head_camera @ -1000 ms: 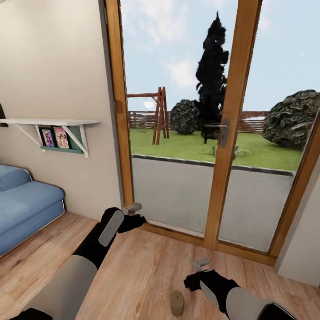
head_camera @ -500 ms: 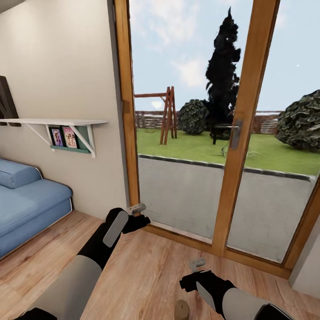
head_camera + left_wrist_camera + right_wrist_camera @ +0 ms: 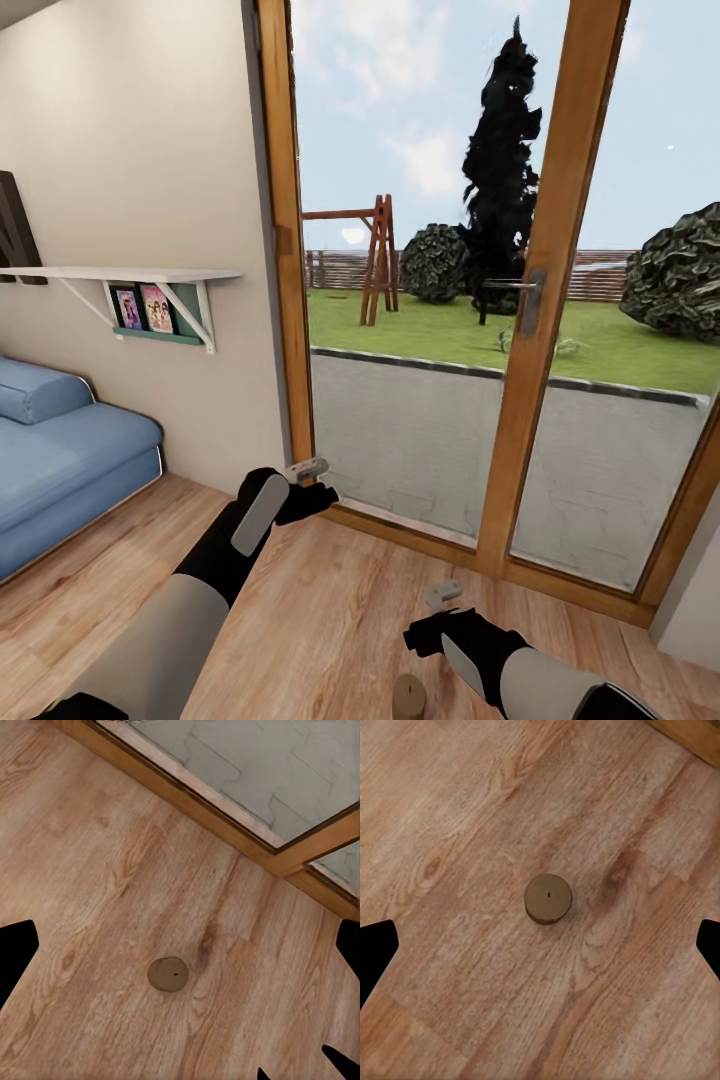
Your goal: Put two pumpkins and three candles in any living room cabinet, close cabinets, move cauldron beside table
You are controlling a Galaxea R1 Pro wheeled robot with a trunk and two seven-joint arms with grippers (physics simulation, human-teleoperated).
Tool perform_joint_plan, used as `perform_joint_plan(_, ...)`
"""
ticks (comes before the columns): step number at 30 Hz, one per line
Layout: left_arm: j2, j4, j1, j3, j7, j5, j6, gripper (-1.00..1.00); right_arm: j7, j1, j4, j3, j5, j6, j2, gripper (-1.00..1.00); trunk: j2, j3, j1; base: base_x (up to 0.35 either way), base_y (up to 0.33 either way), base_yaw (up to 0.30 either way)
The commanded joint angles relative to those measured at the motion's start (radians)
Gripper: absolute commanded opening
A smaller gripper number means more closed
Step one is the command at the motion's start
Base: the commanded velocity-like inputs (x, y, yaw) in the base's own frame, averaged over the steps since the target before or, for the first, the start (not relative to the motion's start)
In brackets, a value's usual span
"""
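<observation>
A brown candle [image 3: 408,696] stands upright on the wooden floor [image 3: 330,610] at the bottom centre of the head view, just left of the right claw [image 3: 445,596]. Both wrist views show it from above, between widely parted fingers, so the right claw is released and the left claw [image 3: 308,468], at centre-left near the glass door [image 3: 520,300], is too. A blue sofa [image 3: 60,460] sits at left.

A brown candle [image 3: 408,697] stands half cut off by the head view's lower edge, its banding perhaps too faint to tell.
</observation>
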Motion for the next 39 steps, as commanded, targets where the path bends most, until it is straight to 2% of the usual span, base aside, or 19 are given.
perform_joint_plan(1, 0.0, -0.002, -0.001, -0.001, 0.011, 0.01, 0.0, 1.0, -0.001, -0.001, -0.001, 0.008, -0.009, 0.004, 0.0, 1.0, -0.001, -0.001, 0.0, 0.0, 0.0, 0.0)
perform_joint_plan(13, -0.002, -0.039, -0.001, -0.001, 0.006, 0.013, -0.035, 1.0, -0.01, -0.001, -0.001, 0.008, -0.009, 0.003, 0.0, 1.0, -0.001, -0.001, 0.0, 0.0, 0.0, 0.0)
perform_joint_plan(19, -0.004, -0.098, -0.001, -0.001, 0.006, 0.016, -0.036, 1.0, -0.013, -0.001, -0.001, 0.008, -0.007, 0.004, 0.0, 1.0, -0.001, -0.001, 0.0, 0.0, 0.0, 0.0)
perform_joint_plan(33, -0.014, -0.112, -0.001, -0.001, 0.008, 0.018, -0.037, 1.0, -0.034, -0.001, -0.001, 0.002, -0.011, 0.006, 0.004, 1.0, -0.099, -0.045, 0.054, 0.0, 0.0, 0.0)
perform_joint_plan(35, -0.015, -0.112, -0.001, -0.002, 0.008, 0.018, -0.038, 1.0, -0.034, -0.001, -0.001, -0.02, -0.014, 0.007, 0.003, 1.0, -0.113, -0.051, 0.061, 0.0, 0.0, 0.0)
perform_joint_plan(36, -0.016, -0.112, -0.001, -0.002, 0.009, 0.018, -0.039, 1.0, -0.035, -0.001, -0.002, -0.085, -0.027, 0.007, 0.002, 1.0, -0.12, -0.054, 0.065, 0.0, 0.0, 0.0)
perform_joint_plan(39, -0.016, -0.112, -0.001, -0.002, 0.01, 0.018, -0.039, 1.0, -0.036, -0.001, -0.002, -0.164, -0.037, 0.008, 0.002, 1.0, -0.141, -0.064, 0.077, 0.0, 0.0, 0.0)
